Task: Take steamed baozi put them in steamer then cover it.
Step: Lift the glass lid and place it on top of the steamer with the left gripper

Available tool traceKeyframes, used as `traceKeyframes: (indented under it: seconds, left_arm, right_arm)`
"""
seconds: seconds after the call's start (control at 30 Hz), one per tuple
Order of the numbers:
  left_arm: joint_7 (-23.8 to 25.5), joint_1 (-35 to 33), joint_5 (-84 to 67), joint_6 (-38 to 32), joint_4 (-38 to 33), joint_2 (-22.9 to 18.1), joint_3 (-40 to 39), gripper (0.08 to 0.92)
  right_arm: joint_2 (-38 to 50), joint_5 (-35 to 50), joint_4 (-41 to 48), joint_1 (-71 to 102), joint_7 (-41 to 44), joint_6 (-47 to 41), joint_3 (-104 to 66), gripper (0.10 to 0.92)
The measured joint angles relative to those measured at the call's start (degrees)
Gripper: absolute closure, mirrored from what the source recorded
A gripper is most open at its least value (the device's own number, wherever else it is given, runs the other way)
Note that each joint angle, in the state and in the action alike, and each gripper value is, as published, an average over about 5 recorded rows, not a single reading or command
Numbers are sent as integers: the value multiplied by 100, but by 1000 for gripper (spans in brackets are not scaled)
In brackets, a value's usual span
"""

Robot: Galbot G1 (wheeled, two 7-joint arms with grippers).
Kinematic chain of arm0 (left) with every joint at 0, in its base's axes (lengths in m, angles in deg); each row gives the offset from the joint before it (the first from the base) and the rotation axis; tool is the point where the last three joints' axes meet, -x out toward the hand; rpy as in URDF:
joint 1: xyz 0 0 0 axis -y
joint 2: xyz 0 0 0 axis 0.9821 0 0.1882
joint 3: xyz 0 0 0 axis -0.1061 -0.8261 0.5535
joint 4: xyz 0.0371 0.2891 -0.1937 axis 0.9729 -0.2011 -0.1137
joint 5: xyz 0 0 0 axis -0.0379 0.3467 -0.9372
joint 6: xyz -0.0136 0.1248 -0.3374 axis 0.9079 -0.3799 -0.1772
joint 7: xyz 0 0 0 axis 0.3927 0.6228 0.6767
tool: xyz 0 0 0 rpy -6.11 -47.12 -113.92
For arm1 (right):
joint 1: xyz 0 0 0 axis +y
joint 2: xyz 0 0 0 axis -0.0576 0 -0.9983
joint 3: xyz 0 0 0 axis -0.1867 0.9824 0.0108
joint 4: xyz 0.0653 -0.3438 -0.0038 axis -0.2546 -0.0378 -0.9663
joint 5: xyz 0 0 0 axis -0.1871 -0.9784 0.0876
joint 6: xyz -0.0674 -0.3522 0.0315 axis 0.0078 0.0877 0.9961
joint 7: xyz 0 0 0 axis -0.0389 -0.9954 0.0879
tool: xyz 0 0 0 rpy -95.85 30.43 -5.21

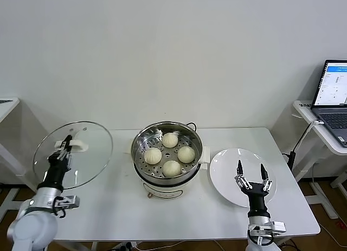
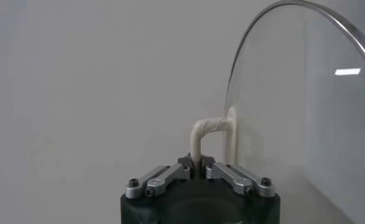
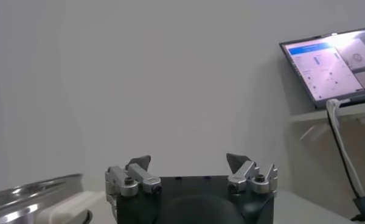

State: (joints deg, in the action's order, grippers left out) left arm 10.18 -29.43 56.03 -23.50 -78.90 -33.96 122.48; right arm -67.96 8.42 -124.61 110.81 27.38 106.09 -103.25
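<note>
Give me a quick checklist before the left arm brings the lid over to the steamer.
1. All four steamed baozi in the steamer: ok.
2. Left gripper shut on the cover by its white handle: ok.
3. Cover lifted off the table, tilted: ok.
4. Plate has no buns on it: ok.
5. Right gripper open, over the plate, away from the steamer: ok.
6. Firmness of the grip on the handle: cannot tell.
</note>
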Motion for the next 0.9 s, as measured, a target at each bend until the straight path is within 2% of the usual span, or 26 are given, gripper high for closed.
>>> traceKeyframes:
  seconds: [0.2,0.43,0.63,0.9]
  left_arm:
    - [468,297,113,982,-444,142,-1020,811]
    - [862,905,476,1906,-551,123,-2265,811]
    - [1097,1415,869,2427,-352,-90,-3146,811]
    - [1228,1942,1404,2757,163,-530,-3939,811]
  right_arm:
    - [-32,-12,-1,27,8,35,-74,203]
    - [-94,-74,-1,50,10,51,-110,203]
    - [-156,-132,14,55,10,54,-140,203]
    - [-199,-210,67,75,10,71,-148,203]
